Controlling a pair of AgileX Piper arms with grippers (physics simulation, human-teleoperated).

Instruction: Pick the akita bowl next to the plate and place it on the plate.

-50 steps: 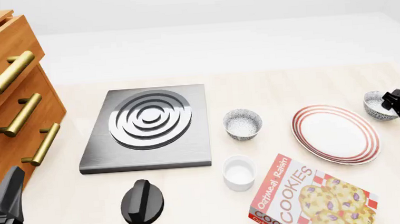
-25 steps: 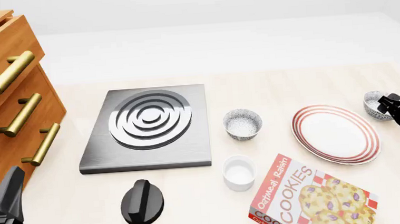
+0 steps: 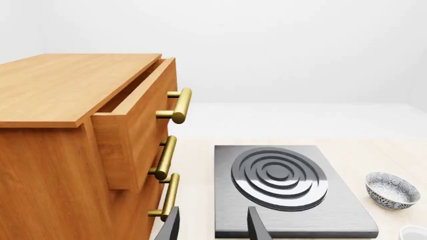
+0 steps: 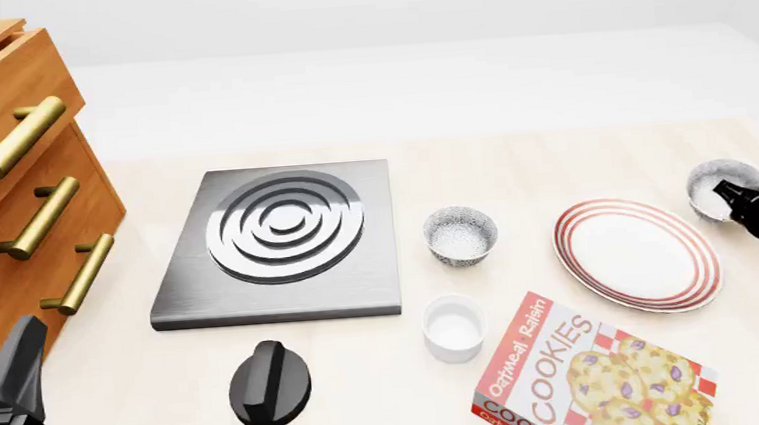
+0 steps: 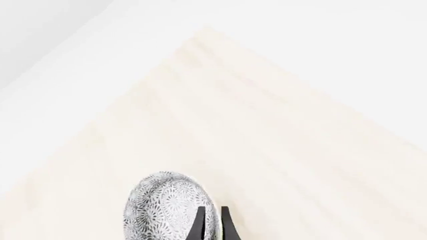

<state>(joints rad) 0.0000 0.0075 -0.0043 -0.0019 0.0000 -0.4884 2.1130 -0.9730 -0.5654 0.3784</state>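
Front view: speckled akita bowl (image 4: 722, 184), tilted

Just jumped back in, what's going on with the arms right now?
The right end effector is pinching the rim of the akita bowl on the plate's far right side. In the right wrist view the bowl hangs tilted, its speckled outside showing, apparently lifted. It isn't over the plate yet. The left end effector sits idle and open near the drawer cabinet. A second akita bowl stands untouched left of the plate.
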